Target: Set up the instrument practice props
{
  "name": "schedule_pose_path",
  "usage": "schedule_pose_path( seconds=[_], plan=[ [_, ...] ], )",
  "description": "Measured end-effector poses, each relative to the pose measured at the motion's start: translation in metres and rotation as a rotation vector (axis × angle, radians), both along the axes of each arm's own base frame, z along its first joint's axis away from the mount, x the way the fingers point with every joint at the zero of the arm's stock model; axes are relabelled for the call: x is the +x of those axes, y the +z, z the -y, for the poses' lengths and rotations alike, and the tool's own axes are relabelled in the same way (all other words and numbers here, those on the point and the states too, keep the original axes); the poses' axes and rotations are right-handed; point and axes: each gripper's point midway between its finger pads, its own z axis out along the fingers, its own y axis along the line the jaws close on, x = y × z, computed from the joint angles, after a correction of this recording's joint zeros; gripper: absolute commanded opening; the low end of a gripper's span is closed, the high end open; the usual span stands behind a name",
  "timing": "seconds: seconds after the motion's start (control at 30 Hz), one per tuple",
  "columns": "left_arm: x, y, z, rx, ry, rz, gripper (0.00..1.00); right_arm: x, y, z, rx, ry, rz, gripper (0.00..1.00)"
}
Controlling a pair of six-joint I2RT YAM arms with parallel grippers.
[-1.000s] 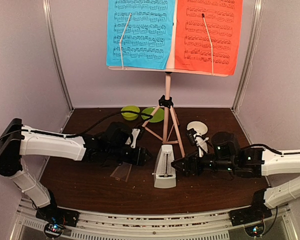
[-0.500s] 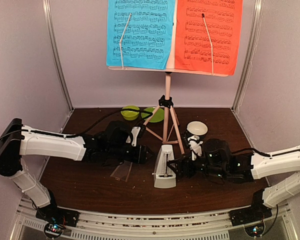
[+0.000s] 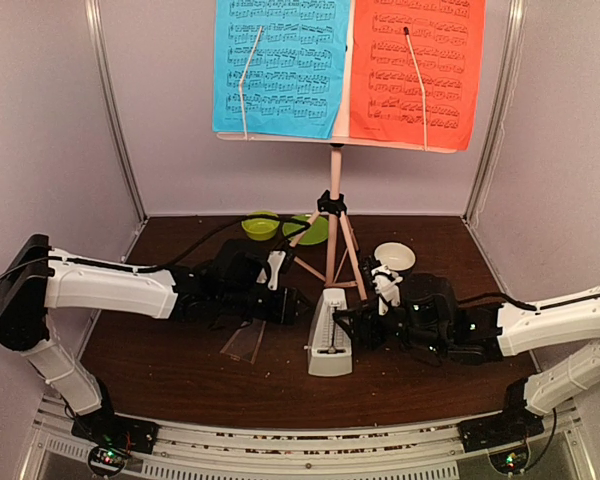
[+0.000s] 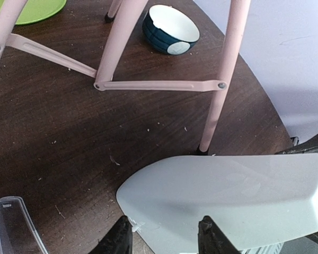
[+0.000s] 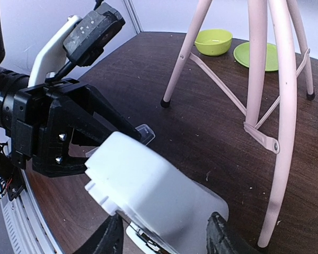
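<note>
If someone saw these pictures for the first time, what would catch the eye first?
The bright blue sheet and red sheet of printed music, side by side on the pink music stand at the back. Below, the cream metronome stands near the stand's legs, with the left hand and right hand flanking it from either side.

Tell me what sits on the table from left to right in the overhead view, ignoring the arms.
In order: clear cover → cream metronome → white-and-dark bowl. The green bowl and green plate overlap these sideways, so I leave them out.
</note>
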Motion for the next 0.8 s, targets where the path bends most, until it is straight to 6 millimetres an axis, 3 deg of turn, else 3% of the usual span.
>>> schedule_pose_path(
  seconds=[0.3, 0.5, 0.57, 0.7, 0.8],
  plan=[
    [0.0, -0.001, 0.0, 0.007, -0.003, 0.002, 0.44, 0.0, 0.002, -0.001, 0.011, 0.001, -0.001, 0.35],
    [0.002, -0.002, 0.002, 0.02, -0.004, 0.002, 0.43, -0.003, 0.001, 0.003, 0.021, 0.002, -0.009, 0.31],
    [0.002, -0.003, 0.001, 0.025, -0.004, 0.0, 0.43, -0.006, 0.0, 0.007, 0.026, 0.0, -0.014, 0.34],
    [0.003, -0.002, 0.001, 0.028, -0.002, 0.002, 0.43, -0.009, 0.0, 0.013, 0.038, -0.003, -0.021, 0.54],
    [0.003, -0.003, 0.0, 0.034, 0.001, 0.001, 0.43, -0.012, 0.0, 0.015, 0.044, 0.0, -0.031, 0.61]
  ],
)
